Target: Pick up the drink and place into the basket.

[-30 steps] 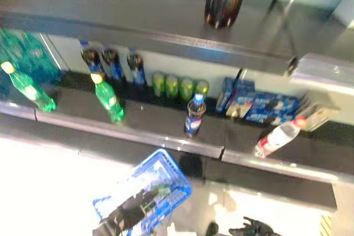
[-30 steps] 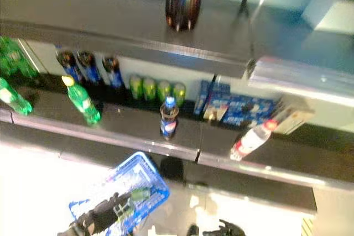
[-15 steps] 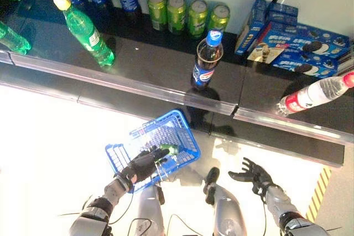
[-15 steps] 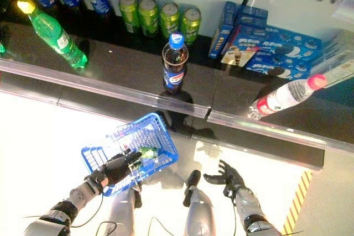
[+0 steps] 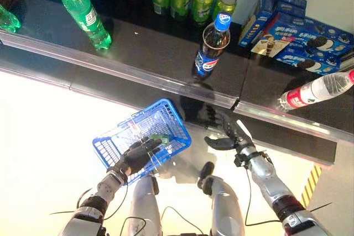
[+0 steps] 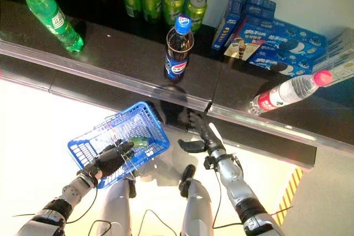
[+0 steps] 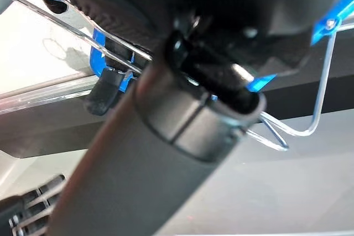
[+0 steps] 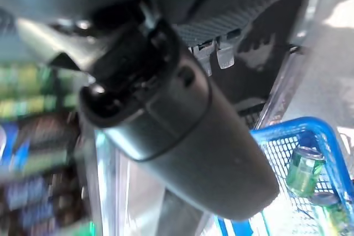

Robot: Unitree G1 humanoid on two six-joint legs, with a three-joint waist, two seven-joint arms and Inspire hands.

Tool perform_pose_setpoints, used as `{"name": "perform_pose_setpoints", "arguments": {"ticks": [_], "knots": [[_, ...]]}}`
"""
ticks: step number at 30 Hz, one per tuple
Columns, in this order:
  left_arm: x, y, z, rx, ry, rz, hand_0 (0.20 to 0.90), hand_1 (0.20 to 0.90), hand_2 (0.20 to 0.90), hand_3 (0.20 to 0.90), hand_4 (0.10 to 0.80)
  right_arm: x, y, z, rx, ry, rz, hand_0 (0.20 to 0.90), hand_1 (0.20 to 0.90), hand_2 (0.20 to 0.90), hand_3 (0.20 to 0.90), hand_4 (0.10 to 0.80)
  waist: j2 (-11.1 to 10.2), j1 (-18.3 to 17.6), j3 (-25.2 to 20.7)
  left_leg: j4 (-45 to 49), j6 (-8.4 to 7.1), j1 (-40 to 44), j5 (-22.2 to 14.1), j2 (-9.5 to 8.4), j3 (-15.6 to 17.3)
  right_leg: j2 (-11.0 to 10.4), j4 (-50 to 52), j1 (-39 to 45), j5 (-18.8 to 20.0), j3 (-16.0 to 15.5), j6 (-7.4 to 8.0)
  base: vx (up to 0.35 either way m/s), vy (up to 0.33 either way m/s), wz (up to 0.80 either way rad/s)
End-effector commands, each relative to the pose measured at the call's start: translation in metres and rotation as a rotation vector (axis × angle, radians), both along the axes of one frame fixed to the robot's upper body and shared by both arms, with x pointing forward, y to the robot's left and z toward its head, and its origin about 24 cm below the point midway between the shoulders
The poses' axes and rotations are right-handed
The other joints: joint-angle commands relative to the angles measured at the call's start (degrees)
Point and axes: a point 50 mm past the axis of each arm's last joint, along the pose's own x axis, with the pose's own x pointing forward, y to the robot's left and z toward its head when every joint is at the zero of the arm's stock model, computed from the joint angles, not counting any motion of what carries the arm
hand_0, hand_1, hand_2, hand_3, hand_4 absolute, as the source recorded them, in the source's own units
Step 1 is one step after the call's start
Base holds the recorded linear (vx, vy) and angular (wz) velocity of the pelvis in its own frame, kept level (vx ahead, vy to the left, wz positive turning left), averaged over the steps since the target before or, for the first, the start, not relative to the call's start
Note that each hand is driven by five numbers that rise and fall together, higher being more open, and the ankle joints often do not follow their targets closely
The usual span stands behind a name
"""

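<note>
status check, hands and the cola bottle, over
Left hand shut on the blue basket's handle. Right hand open, below the shelf edge. Cola bottle upright on the shelf, untouched. Shelf edge between hand and bottle.

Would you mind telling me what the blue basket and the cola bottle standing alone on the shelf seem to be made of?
The basket looks like glossy blue plastic mesh with thin bare-metal wire handles, held by the left hand. The cola bottle seems clear plastic: dark liquid shows through, with a blue cap and label.
</note>
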Motion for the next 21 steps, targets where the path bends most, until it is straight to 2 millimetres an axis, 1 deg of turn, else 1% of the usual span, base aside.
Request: {"name": "perform_pose_setpoints", "arguments": {"ticks": [1, 5, 8, 9, 10, 14, 16, 18, 21], "knots": [[-0.016, -0.009, -0.004, -0.088, -0.033, -0.040, 0.300, 0.300, 0.300, 0.200, 0.100, 0.004, 0.004, 0.038, -0.070, -0.182, 0.105, 0.900, 0.900, 0.900, 0.900, 0.800, -0.20, 0.78, -2.78, 1.80, -0.05, 3.53, -4.49, 0.39, 1.08, -0.42, -3.01, -0.68, 4.06, 5.85, 4.53, -0.019, 0.003, 0.09], [-0.013, -0.014, -0.003, -0.094, -0.044, -0.055, 0.300, 0.300, 0.300, 0.200, 0.100, 0.008, 0.016, 0.062, -0.130, -0.257, 0.207, 0.900, 0.900, 0.900, 0.900, 0.800, 0.17, 0.74, -2.18, 1.24, -0.06, 3.97, -4.32, -0.14, 0.93, -0.30, -3.13, -0.40, 3.66, 5.95, 4.42, -0.012, 0.009, 0.08], [-0.013, -0.016, -0.003, -0.101, -0.047, -0.061, 0.300, 0.300, 0.300, 0.200, 0.100, 0.007, 0.022, 0.075, -0.167, -0.308, 0.259, 0.900, 0.900, 0.900, 0.900, 0.800, 0.49, 0.60, -1.93, 0.82, -0.09, 4.28, -4.15, -0.40, 1.06, -0.24, -3.29, -0.23, 3.52, 5.98, 4.39, -0.007, 0.013, 0.01], [-0.012, -0.017, -0.003, -0.104, -0.048, -0.062, 0.300, 0.300, 0.300, 0.200, 0.100, 0.005, 0.026, 0.083, -0.187, -0.338, 0.293, 0.900, 0.900, 0.900, 0.900, 0.800, 0.69, 0.46, -1.73, 0.49, -0.12, 4.56, -4.03, -0.47, 1.18, -0.24, -3.35, -0.09, 3.40, 5.97, 4.39, 0.000, 0.000, 0.00], [-0.012, -0.017, -0.003, -0.104, -0.048, -0.062, 0.300, 0.300, 0.300, 0.200, 0.100, 0.005, 0.026, 0.083, -0.187, -0.338, 0.293, 0.900, 0.900, 0.900, 0.900, 0.800, 0.70, 0.46, -1.72, 0.48, -0.12, 4.58, -4.03, -0.47, 1.18, -0.24, -3.35, -0.07, 3.40, 5.96, 4.39, -0.012, 0.034, 0.03], [-0.014, -0.018, -0.005, -0.113, -0.045, -0.064, 0.300, 0.300, 0.300, 0.200, 0.100, 0.000, 0.030, 0.102, -0.218, -0.419, 0.347, 0.900, 0.900, 0.900, 0.900, 0.800, 1.13, 0.15, -1.33, -0.14, -0.14, 5.27, -3.77, -0.55, 1.67, -0.32, -3.30, 0.27, 3.11, 5.88, 4.36, -0.001, 0.018, 0.03], [-0.015, -0.018, -0.005, -0.114, -0.044, -0.065, 0.300, 0.300, 0.300, 0.200, 0.100, 0.000, 0.030, 0.107, -0.208, -0.440, 0.349, 0.900, 0.900, 0.900, 0.900, 0.800, 1.22, 0.07, -1.27, -0.24, -0.09, 5.45, -3.78, -0.57, 1.80, -0.36, -3.24, 0.30, 3.07, 5.88, 4.36, 0.000, 0.000, 0.00], [-0.016, -0.018, -0.006, -0.118, -0.044, -0.064, 0.300, 0.300, 0.300, 0.200, 0.100, -0.002, 0.029, 0.118, -0.145, -0.479, 0.338, 0.900, 0.900, 0.900, 0.900, 0.800, 1.40, -0.12, -1.09, -0.17, -0.07, 5.61, -3.85, -0.49, 2.05, -0.42, -3.07, 0.33, 2.94, 5.86, 4.31, 0.000, 0.000, 0.00], [-0.017, -0.020, -0.008, -0.128, -0.047, -0.059, 0.300, 0.300, 0.300, 0.200, 0.100, -0.005, 0.027, 0.126, -0.059, -0.523, 0.311, 0.900, 0.900, 0.900, 0.900, 0.800, 1.80, -0.50, -0.77, -0.13, 0.12, 5.83, -4.02, -0.61, 2.29, -0.48, -2.52, 0.05, 2.71, 6.13, 4.25, -0.003, 0.021, -0.01]]}}
